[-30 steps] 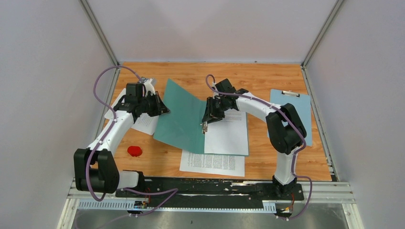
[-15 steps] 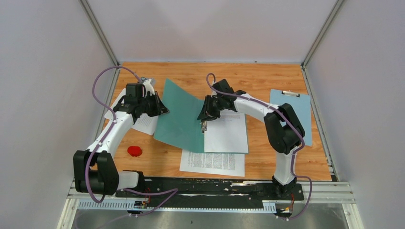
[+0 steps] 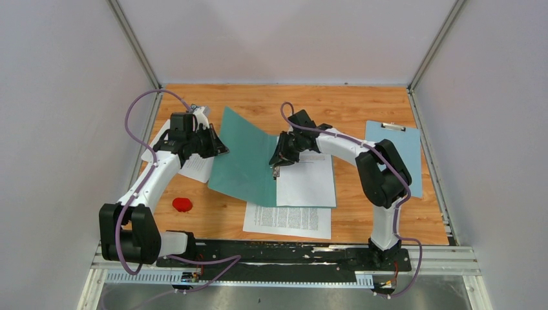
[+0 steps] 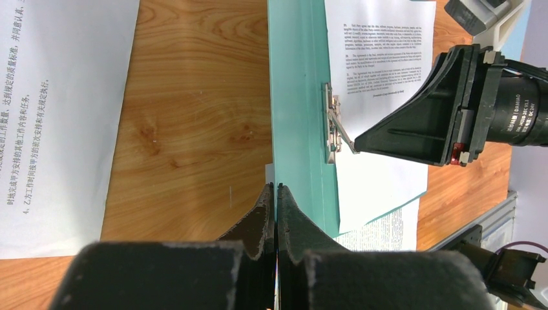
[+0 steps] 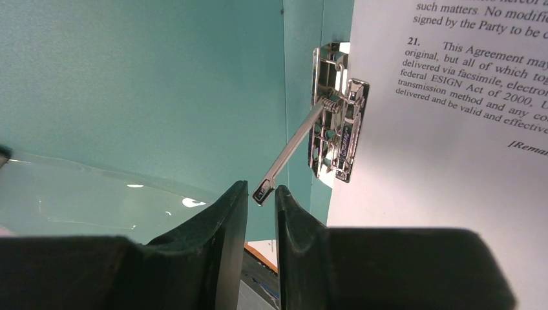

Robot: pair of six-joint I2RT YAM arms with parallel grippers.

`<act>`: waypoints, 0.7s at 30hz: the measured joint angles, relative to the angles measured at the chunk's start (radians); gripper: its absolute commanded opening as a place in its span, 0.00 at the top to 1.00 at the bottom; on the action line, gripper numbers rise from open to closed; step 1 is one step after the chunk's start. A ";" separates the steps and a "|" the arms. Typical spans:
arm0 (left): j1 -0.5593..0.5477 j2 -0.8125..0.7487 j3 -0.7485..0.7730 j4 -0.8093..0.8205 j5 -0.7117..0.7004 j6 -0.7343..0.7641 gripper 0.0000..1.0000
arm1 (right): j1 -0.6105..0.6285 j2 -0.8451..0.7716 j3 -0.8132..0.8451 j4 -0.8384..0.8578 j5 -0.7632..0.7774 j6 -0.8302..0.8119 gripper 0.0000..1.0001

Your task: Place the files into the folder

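Observation:
The teal folder [image 3: 245, 161] lies open mid-table, its left cover raised. My left gripper [image 3: 220, 150] is shut on that cover's edge; the left wrist view shows the jaws [image 4: 276, 187] pinched on the thin teal card [image 4: 300, 97]. One file [image 3: 307, 181] lies on the right cover. Another [image 3: 287, 219] lies in front of the folder, and a third [image 3: 197, 166] lies under my left arm. My right gripper [image 5: 262, 188] sits at the spine, its jaws narrowly open around the tip of the raised lever [image 5: 294, 145] of the metal fastener [image 5: 336, 129].
A light blue clipboard [image 3: 397, 155] lies at the right edge of the table. A small red object [image 3: 182, 205] sits front left. Grey walls enclose the table on three sides.
My right gripper has shifted slightly at the folder's spine. The left arm and the raised cover have stayed put.

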 measured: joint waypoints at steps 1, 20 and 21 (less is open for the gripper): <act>0.000 0.000 0.000 0.000 0.000 0.000 1.00 | 0.001 0.000 -0.004 0.000 0.000 0.003 0.77; 0.000 0.000 0.000 -0.001 -0.005 0.000 1.00 | 0.013 -0.007 -0.077 0.054 0.004 0.050 0.87; 0.000 0.000 0.000 -0.001 -0.006 0.000 1.00 | 0.013 -0.008 -0.082 0.056 0.004 0.051 0.87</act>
